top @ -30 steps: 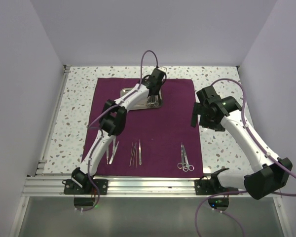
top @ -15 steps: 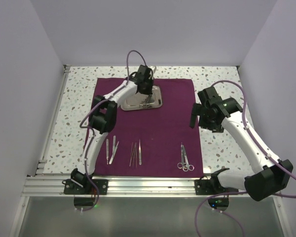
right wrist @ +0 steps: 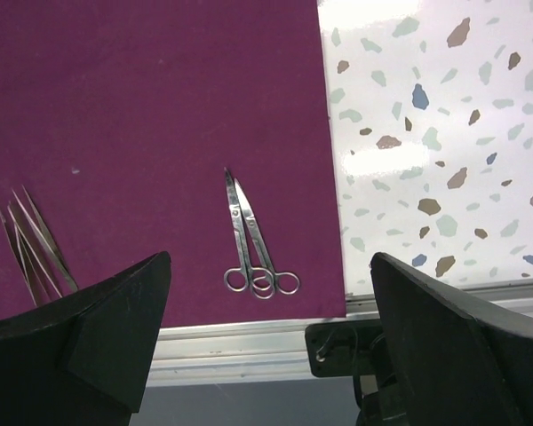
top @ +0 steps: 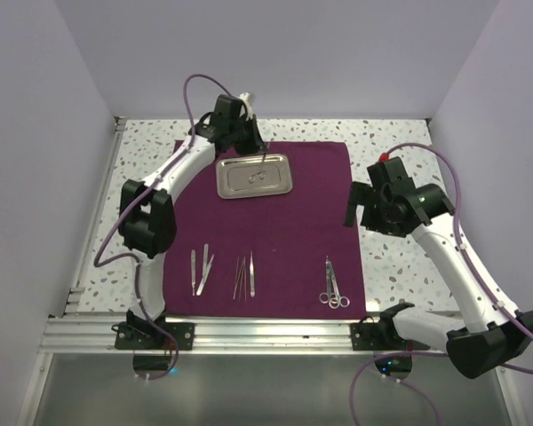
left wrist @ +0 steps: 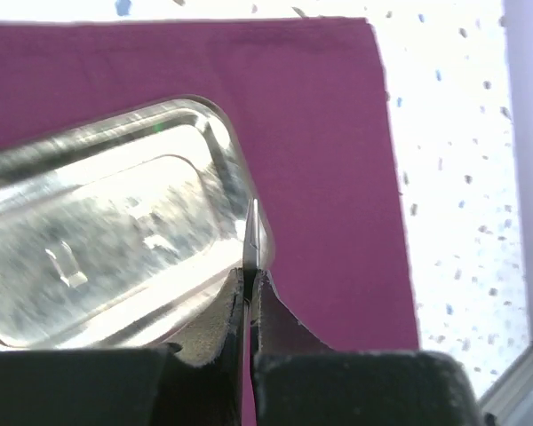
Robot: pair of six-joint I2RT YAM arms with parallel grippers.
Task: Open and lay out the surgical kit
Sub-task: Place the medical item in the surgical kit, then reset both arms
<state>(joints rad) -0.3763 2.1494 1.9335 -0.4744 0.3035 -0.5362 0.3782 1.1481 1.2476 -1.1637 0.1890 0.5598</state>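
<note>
Walls close the table (top: pixel 133 146) at 9, 12 and 3 o'clock, and bare speckled strips flank the cloth (top: pixel 311 231), which is dark purple and spread flat. Left fingers (left wrist: pixel 266 306) pinch a thin steel instrument (left wrist: pixel 252 232) by the tray's (top: pixel 222 186) 12 o'clock rim. Tray shiny, contents unclear. Along the cloth's near edge: tweezers (top: pixel 200 269) at 7, thin tools (top: pixel 244 277) at 6, clamps (right wrist: pixel 253 244) at 5. Right fingers (right wrist: pixel 107 328) wide, empty, above the clamps.

Bright, even light, but the tray (left wrist: pixel 98 240) glares and blurs in the left wrist view, and the table (right wrist: pixel 426 133) shows a white hotspot.
</note>
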